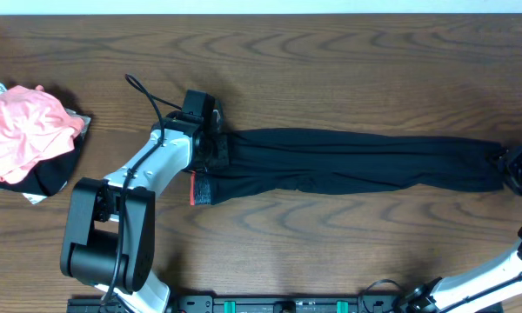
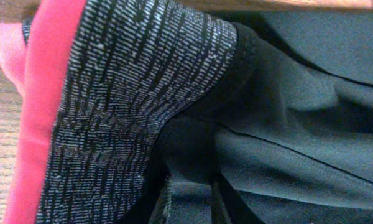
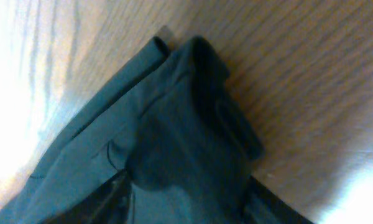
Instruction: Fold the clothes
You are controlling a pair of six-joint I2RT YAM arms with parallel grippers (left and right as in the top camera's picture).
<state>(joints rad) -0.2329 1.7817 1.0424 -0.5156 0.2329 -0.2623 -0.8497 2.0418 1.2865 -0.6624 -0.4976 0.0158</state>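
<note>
The clothes are long black leggings stretched left to right across the wooden table. Their grey waistband with its coral-red edge lies at the left end. My left gripper sits on that end, beside the waistband. In the left wrist view the grey waistband fills the upper left, and my left gripper is part open over black fabric. My right gripper is at the far right, over the leg ends. There my right gripper stands open, its fingers astride the cuffs.
A heap of pink and black garments lies at the table's left edge. The left arm's white links run from the front edge to the waistband. The right arm enters at the front right corner.
</note>
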